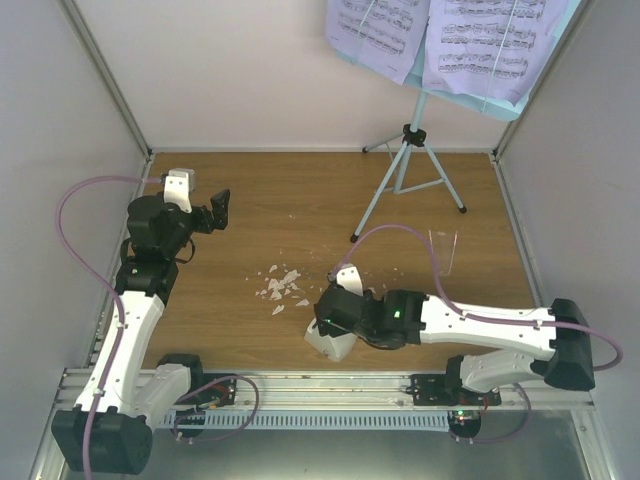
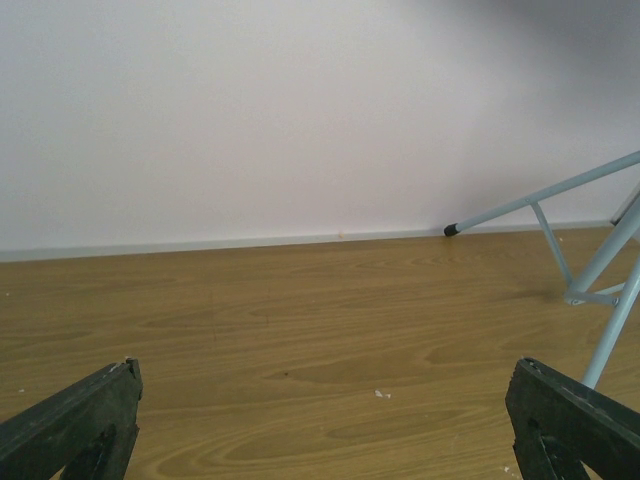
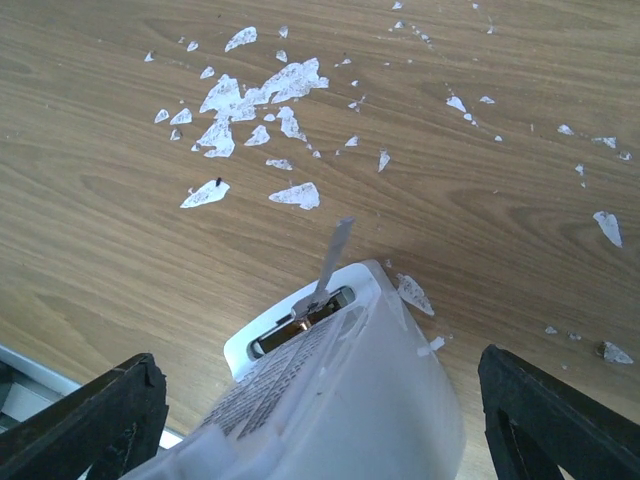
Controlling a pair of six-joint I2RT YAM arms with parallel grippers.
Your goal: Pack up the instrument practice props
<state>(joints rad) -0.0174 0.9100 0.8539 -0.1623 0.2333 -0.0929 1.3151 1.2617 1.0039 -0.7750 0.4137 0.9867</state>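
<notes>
The light-blue music stand (image 1: 408,165) stands at the back right on its tripod. Its desk (image 1: 480,105) carries two pale lavender sheet-music pages (image 1: 375,30). Some tripod legs show in the left wrist view (image 2: 500,211). The white pyramid metronome (image 1: 328,347) lies near the front edge with its pendulum rod sticking out. My right gripper (image 1: 330,318) is open over it, and in the right wrist view (image 3: 315,360) the metronome (image 3: 340,410) lies between the wide-apart fingers, touching neither. My left gripper (image 1: 215,210) is open and empty at the left, above bare wood (image 2: 325,365).
Scattered white crumbs (image 1: 280,285) lie mid-table just beyond the metronome, and they show in the right wrist view (image 3: 250,100). White walls close in the back and both sides. A metal rail (image 1: 330,385) runs along the table's near edge.
</notes>
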